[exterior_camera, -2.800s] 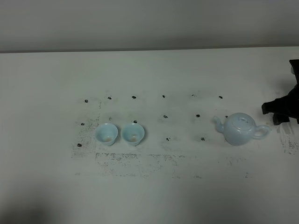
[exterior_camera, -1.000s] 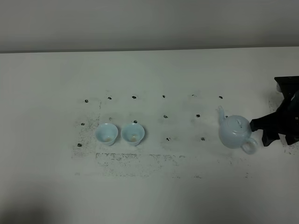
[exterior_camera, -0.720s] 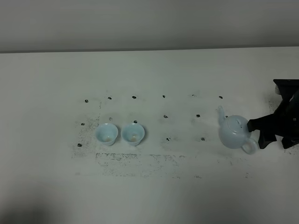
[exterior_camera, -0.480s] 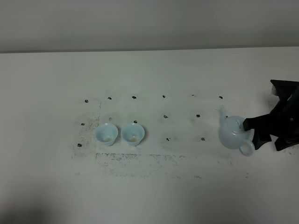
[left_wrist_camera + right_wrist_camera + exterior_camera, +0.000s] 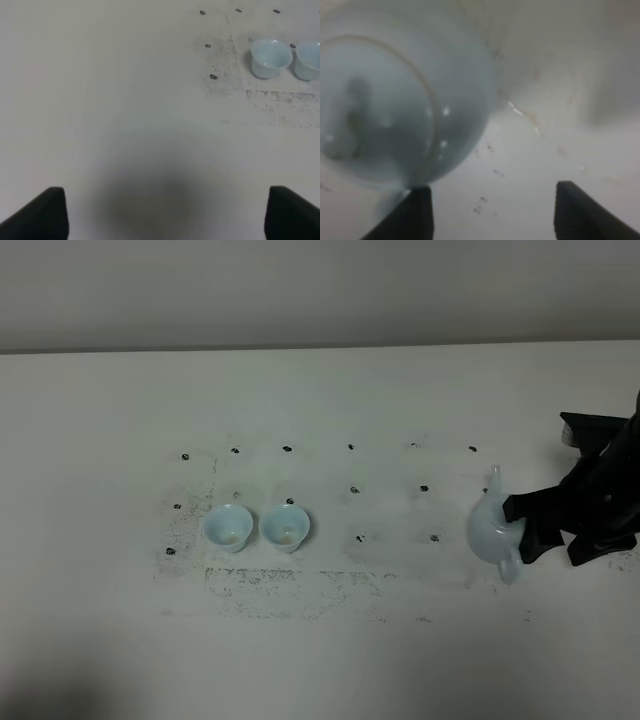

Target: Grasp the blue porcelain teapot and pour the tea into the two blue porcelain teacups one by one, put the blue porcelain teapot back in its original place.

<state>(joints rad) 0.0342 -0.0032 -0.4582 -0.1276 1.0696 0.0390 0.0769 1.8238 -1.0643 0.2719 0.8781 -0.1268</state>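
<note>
The blue porcelain teapot (image 5: 488, 530) stands at the right of the table, with its spout toward the far side and its handle toward the near edge. My right gripper (image 5: 521, 529) is open and pressed against the pot's right side, one finger by the pot near its handle and one over bare table. In the right wrist view the lidded teapot (image 5: 395, 100) fills one side, blurred, mostly outside the gap of the right gripper (image 5: 492, 212). The two blue porcelain teacups (image 5: 228, 527) (image 5: 285, 527) stand side by side at centre left. The left gripper (image 5: 170, 215) hangs open over bare table, with the teacups (image 5: 270, 57) beyond it.
The white table (image 5: 330, 660) carries a grid of small black marks (image 5: 354, 489) and a scuffed grey patch (image 5: 300, 585) in front of the cups. A pale wall (image 5: 320, 290) runs behind the table's far edge.
The right gripper has come in leftward against the teapot. The pot has turned, so its spout swung from left to the far side and its handle to the near side. The cups have not moved.
</note>
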